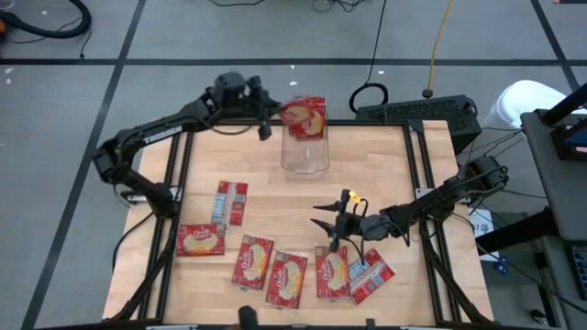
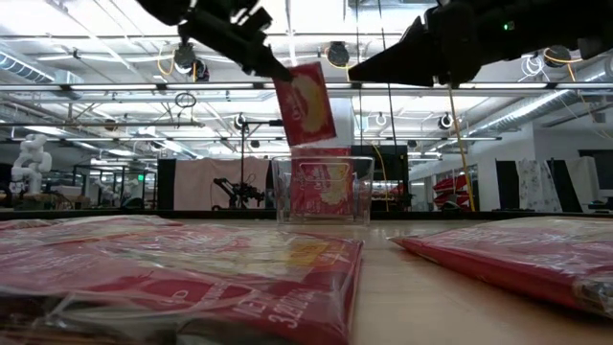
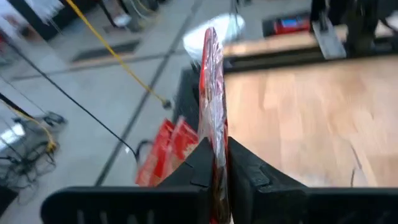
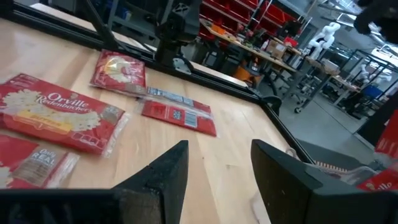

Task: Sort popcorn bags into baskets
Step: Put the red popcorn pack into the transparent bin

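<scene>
My left gripper point(image 1: 269, 117) is over the table's far edge, shut on one red popcorn bag point(image 1: 306, 115), which hangs just above the clear bin point(image 1: 305, 154). The low view shows red packets point(image 2: 321, 192) standing inside the bin point(image 2: 359, 190). My right gripper point(image 1: 330, 225) hovers open over the near right part of the table, touching nothing. Several more bags lie flat along the near edge point(image 1: 200, 240) point(image 1: 252, 261) point(image 1: 286, 278) point(image 1: 332, 273) point(image 1: 370, 277). Another lies silvery-blue side up point(image 1: 231, 202). My left gripper point(image 3: 219, 168) pinches the bag between its two fingers point(image 3: 202, 165) at one upper corner point(image 2: 287, 79). It comes at the bag from the table's left, slanting down. The packet is lifted clear and hangs tilted below the fingers, its lower edge point(image 2: 316, 139) just over the bin's open top.
Black frame rails point(image 1: 179, 174) run along the table's left, right and far sides. Bare wood lies between the bin and the row of bags point(image 1: 293, 206). In the right wrist view, bags point(image 4: 56, 118) point(image 4: 119, 70) point(image 4: 177, 112) lie beyond my open fingers point(image 4: 168, 168).
</scene>
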Controlling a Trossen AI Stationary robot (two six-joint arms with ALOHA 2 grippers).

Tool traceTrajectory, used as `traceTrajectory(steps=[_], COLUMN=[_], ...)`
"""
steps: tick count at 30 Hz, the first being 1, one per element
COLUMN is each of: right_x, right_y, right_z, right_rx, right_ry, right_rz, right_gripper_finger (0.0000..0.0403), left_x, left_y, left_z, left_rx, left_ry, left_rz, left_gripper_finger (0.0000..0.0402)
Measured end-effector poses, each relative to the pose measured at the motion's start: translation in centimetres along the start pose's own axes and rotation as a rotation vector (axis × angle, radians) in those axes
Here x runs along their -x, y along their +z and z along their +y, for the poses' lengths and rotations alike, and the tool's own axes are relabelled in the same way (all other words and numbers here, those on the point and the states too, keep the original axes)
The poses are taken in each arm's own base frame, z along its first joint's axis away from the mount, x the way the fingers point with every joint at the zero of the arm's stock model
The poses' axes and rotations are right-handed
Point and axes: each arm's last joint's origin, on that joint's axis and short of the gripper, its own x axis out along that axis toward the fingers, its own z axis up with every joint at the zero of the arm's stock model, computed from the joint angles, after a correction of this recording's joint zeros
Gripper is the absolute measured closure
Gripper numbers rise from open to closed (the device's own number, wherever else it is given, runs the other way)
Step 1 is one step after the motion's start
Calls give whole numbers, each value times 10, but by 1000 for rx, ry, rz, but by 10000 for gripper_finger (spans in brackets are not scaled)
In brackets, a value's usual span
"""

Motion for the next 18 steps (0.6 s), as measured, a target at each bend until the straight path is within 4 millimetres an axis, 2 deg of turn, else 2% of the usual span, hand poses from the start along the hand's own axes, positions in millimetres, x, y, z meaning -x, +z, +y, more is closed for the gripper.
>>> traceTrajectory(steps=[4, 9, 14, 18], right_x=[0, 0, 0, 0], right_y=[-1, -4, -7, -9], right_z=[0, 1, 2, 2], right_rx=[-7, 4, -13, -5], right_ry=[1, 7, 14, 11], right_rz=[11, 32, 62, 76], right_gripper_finger=[234, 234, 234, 234], left_x=[-22, -46, -58, -68], left_y=[2, -11, -23, -32], left_z=[8, 11, 13, 14], left_rx=[-21, -40, -24, -4], left_ry=[-30, -61, -121, -130], left_rz=[53, 103, 107, 122], left_gripper_finger=[356, 370, 388, 384])
